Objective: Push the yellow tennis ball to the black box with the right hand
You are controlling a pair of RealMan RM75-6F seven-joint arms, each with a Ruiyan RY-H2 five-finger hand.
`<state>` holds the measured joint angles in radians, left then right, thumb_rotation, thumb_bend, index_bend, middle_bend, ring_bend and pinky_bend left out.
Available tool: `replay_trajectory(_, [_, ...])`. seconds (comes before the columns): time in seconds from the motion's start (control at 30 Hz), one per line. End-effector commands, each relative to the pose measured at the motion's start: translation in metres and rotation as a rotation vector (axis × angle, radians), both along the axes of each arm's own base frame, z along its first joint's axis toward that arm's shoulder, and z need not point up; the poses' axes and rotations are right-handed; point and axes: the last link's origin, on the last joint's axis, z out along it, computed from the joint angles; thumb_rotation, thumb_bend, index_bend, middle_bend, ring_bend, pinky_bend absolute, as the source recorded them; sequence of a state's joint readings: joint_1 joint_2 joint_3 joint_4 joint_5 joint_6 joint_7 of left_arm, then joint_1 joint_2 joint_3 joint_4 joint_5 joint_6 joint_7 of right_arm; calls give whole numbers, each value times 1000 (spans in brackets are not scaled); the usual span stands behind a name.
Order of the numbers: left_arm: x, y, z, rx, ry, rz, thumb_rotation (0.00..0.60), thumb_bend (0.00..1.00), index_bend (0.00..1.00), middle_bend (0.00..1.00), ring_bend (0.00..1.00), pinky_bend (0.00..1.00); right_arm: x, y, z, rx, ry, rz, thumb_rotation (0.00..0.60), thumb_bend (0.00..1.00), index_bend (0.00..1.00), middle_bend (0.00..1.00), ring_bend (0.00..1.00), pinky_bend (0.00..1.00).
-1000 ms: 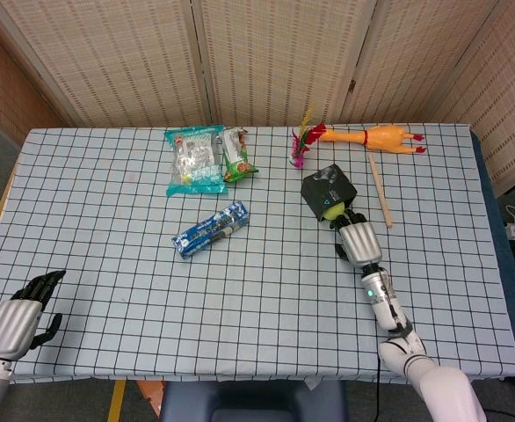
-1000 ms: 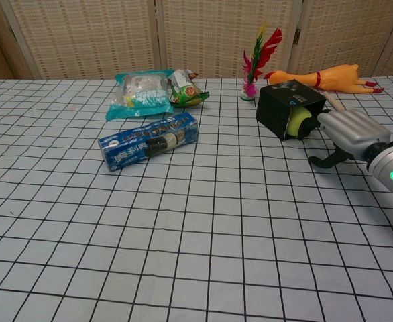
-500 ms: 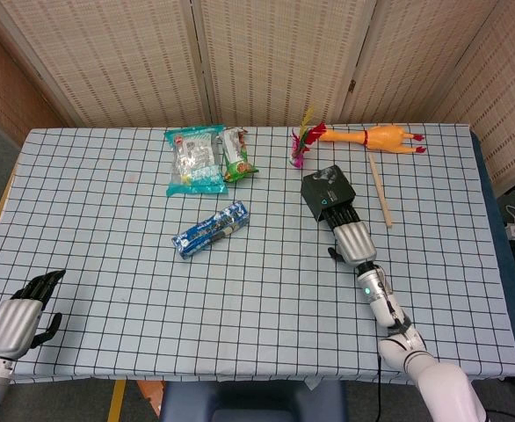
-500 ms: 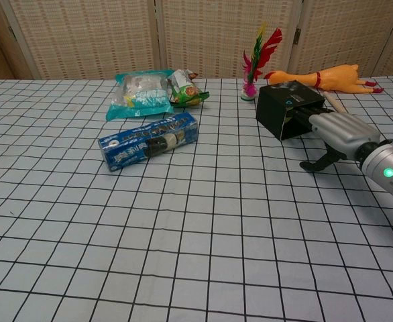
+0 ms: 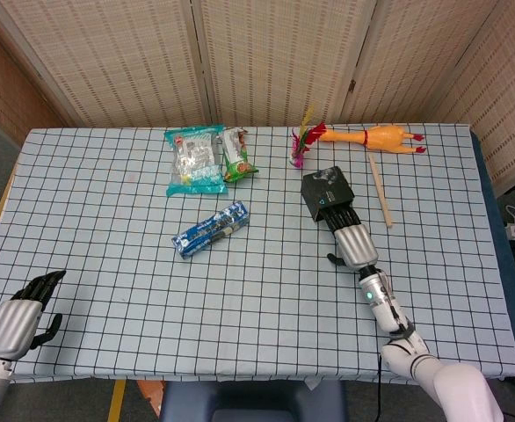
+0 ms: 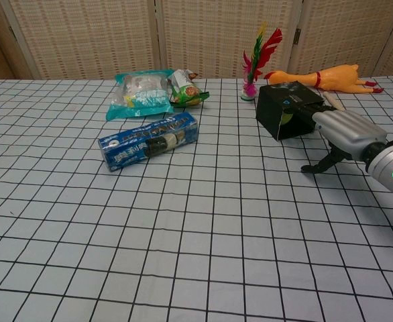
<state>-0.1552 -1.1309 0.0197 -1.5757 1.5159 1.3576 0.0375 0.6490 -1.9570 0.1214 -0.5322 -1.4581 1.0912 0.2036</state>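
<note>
The black box (image 5: 323,183) lies on its side in the middle right of the checked table, its mouth facing me. In the chest view only a sliver of the yellow tennis ball (image 6: 287,119) shows, deep inside the black box (image 6: 280,100). The head view hides the ball. My right hand (image 5: 352,239) lies flat at the box's mouth, fingers straight and reaching into the opening. In the chest view the right hand (image 6: 344,129) holds nothing and its thumb props on the cloth. My left hand (image 5: 16,321) rests at the near left table edge, holding nothing.
A blue biscuit packet (image 5: 210,229) lies left of the box. Two snack bags (image 5: 194,158) sit further back. A feathered shuttlecock (image 5: 300,145), a rubber chicken (image 5: 376,136) and a wooden stick (image 5: 379,189) lie behind and right of the box.
The ball went from the box's mouth to deep inside as my right hand slid forward. The fingers now reach into the opening. The left hand stayed still.
</note>
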Motion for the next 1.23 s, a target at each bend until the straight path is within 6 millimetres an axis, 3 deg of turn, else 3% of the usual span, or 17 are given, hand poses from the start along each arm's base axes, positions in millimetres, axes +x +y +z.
replay_trajectory(0.03, [0,0,0,0,-3,-2,600,476,76,86,100,323,-2,19,19,-57,-8,27,600,91,251,118,17,76])
replay_trajectory(0.1, [1,-1,1,0,-5,-3,600,476,76,88,101,323,-2,30,26,-78,-10,45,600,94,384,232,95,141])
replay_trajectory(0.2, [1,-2,2,1,-8,-6,600,476,75,91,101,324,-1,52,37,-100,5,78,600,96,477,298,156,199])
replay_trajectory(0.57, [1,-3,5,7,-20,-8,600,477,75,97,101,324,-7,110,101,-242,69,63,600,98,512,311,165,202])
replay_trajectory(0.77, [1,-3,5,1,-18,0,600,477,84,99,101,325,-13,131,127,-348,114,23,600,98,409,290,94,196])
replay_trajectory(1.0, [2,-2,2,-4,-10,-4,600,477,84,101,101,324,-25,141,131,-342,105,-4,600,98,248,159,0,157])
replay_trajectory(1.23, [4,-2,-1,-17,3,-11,600,477,85,101,101,324,-32,144,132,-352,79,-18,600,98,217,134,0,155])
